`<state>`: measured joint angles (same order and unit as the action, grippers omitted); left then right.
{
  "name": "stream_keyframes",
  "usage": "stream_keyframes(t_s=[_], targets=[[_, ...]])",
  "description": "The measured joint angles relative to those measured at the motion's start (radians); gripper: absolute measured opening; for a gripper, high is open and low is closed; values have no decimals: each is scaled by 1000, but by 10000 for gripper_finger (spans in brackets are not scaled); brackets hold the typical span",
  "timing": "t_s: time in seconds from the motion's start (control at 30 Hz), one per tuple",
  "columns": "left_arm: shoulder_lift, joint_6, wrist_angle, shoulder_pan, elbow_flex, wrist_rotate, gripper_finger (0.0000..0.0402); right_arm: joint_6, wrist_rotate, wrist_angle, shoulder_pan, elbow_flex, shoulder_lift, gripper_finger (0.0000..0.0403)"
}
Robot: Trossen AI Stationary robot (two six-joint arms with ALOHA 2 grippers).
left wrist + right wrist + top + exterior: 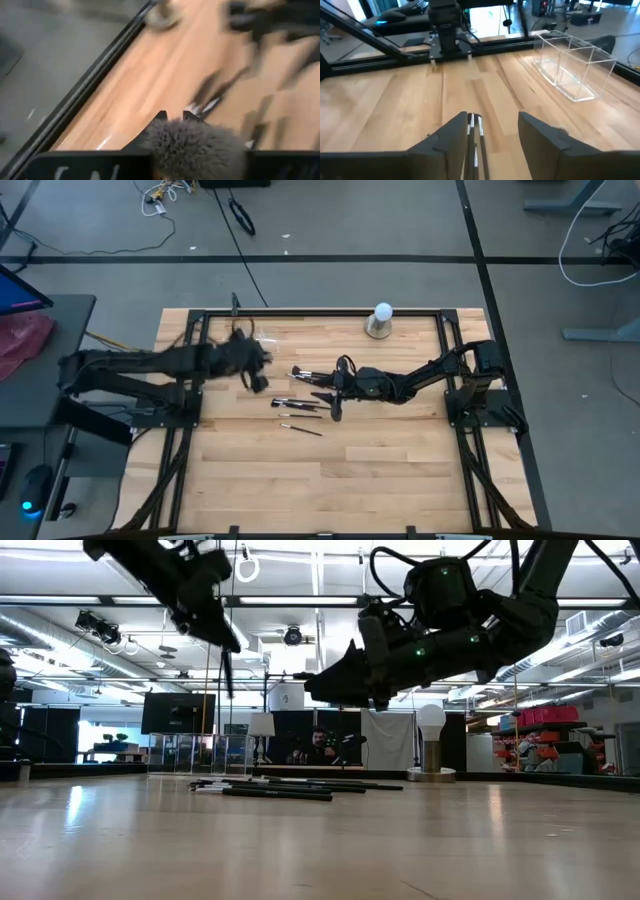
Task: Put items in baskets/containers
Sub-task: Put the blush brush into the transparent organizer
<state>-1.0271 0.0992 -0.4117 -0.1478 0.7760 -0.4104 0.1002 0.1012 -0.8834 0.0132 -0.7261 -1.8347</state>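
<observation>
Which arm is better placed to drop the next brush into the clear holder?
Left. The left gripper holds a brush near the clear holder; the right gripper hangs open over the loose brushes, farther away.

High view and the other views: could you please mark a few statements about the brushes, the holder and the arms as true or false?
1. The clear holder has no brushes in it. True.
2. The white ball lies among the loose brushes. False: it stands apart, at the table's far edge.
3. Several loose brushes lie on the table. True.
4. Both grippers rest on the tabletop. False: the left gripper and right gripper hang above it.
5. The right gripper's jaws are shut. False: they stand apart.
</observation>
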Motion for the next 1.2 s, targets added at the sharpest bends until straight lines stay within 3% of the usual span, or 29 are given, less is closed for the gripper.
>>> stream_keyframes(t_s=[0.27, 0.47, 0.9, 1.2], targets=[[13, -19, -13, -461, 2, 269, 52, -7, -8, 2, -11, 0, 0, 167], [-40, -34, -3, -666, 2, 412, 52, -7, -9, 2, -12, 0, 0, 157], [-270, -27, 79, -712, 2, 520, 53, -9, -13, -3, -17, 0, 0, 155], [-333, -6, 87, -712, 2, 520, 53, -8, -12, -1, -21, 0, 0, 155]])
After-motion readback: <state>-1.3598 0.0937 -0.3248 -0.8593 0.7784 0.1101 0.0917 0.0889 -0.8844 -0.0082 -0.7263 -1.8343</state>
